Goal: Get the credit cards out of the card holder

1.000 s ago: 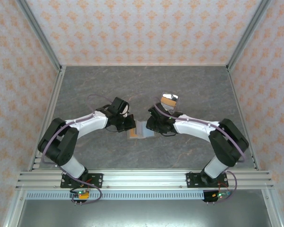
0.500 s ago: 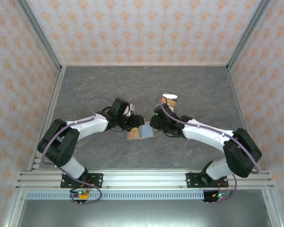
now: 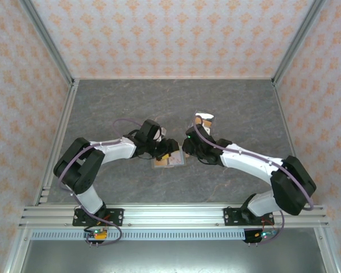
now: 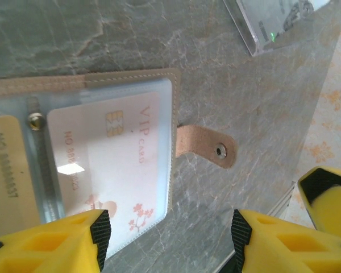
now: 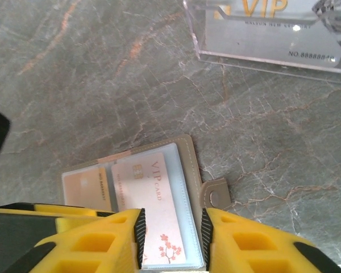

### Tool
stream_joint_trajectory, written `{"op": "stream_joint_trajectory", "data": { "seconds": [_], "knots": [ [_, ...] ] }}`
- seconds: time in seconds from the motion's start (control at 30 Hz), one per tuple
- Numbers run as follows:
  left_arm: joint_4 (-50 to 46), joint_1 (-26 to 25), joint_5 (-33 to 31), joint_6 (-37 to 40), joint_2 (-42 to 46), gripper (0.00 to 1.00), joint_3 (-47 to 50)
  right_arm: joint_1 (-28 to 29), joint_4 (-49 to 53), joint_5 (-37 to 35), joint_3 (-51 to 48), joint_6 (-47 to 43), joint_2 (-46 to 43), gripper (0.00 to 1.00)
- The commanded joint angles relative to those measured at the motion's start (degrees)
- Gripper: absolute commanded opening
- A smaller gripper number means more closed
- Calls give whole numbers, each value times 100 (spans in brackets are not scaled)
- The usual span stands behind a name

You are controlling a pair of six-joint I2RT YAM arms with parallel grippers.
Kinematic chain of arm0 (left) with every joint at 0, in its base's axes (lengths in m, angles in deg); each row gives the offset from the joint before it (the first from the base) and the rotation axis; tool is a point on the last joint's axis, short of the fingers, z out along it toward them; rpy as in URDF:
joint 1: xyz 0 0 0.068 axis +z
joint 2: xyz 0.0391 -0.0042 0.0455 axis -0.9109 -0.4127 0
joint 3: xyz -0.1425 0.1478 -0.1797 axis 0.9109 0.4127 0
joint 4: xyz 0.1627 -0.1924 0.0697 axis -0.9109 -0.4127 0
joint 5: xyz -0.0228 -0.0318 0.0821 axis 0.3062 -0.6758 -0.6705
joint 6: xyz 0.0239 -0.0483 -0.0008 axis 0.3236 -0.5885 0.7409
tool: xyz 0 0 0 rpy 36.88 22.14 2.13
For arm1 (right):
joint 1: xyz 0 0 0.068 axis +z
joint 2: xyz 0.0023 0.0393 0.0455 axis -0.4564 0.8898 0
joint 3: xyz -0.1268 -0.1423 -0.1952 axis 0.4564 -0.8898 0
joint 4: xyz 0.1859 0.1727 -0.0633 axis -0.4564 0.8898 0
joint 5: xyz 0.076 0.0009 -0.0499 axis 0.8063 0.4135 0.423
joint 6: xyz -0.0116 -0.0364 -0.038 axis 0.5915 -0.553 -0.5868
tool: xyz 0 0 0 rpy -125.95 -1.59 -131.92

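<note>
The card holder [image 3: 169,161] lies open and flat on the grey table, its taupe border [image 4: 131,78] framing clear sleeves. A pink VIP credit card [image 4: 119,170] sits in the right sleeve and an orange card [image 4: 5,176] in the left one. A brown snap tab [image 4: 207,147] sticks out of the right edge. My left gripper [image 4: 167,242] is open, hovering by the pink card's lower corner. My right gripper [image 5: 171,236] is open by a narrow gap above the holder's right leaf [image 5: 194,160], straddling the pink card [image 5: 150,193] and the sleeve edge.
A glossy clear stand [image 5: 273,28] holding another VIP card stands beyond the holder, seen behind the right gripper [image 3: 184,154] from above as the stand [image 3: 203,119]. Both arms meet at the table's middle, the left gripper [image 3: 173,149] close to the right one. Patterned walls enclose the table.
My left gripper has opened and shifted right toward the holder. The holder now lies spread open on the table. My right gripper has moved slightly and narrowed its gap.
</note>
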Motion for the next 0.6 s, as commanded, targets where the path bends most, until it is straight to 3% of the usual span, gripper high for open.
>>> {"op": "stream_joint_trajectory", "data": {
  "seconds": [0.0,0.23,0.57],
  "knots": [
    [-665,150,-555,179,384,60,-155,130,357,-121,396,-215,439,30],
    [-1009,332,-756,269,436,48,-45,363,773,-99,992,-326,1318,21],
    [-802,283,-360,225,61,39,-171,363,921,13,1264,-263,1863,23]
  ]
}}
